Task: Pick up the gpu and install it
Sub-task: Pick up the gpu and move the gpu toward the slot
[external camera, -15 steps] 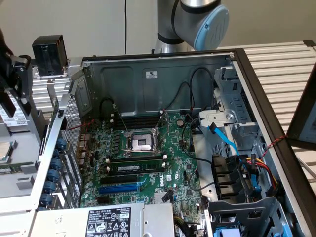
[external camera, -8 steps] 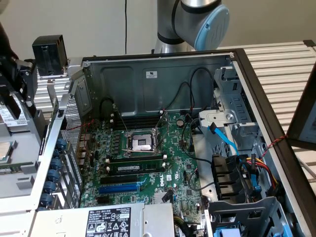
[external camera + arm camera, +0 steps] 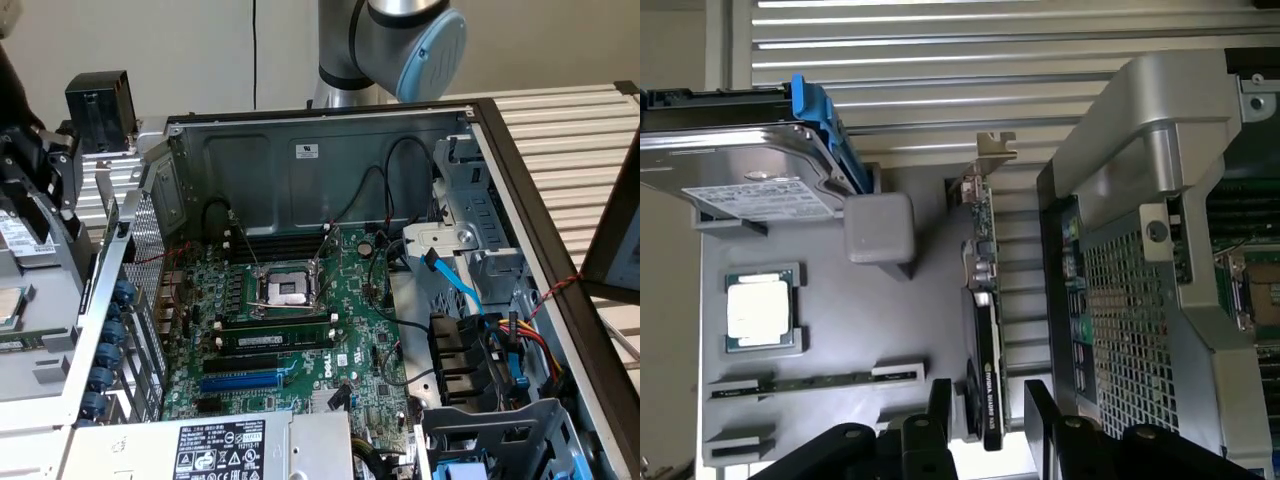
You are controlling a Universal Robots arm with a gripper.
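Grey tray (image 3: pixel 840 330), upright gpu (image 3: pixel 985 330) between parted claw (image 3: pixel 990 400)

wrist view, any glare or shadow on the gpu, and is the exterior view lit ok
Wrist view: the gpu cooler reads nearly black with only its logo catching light, while the cpu lid and hard drive top glare pale; exterior view: soft even light, a mild sheen on the case wall, darker among the cables.

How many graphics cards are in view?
1: the gpu stands on edge at the tray's rim beside the case, its end inside the open gripper. The case may hide more.
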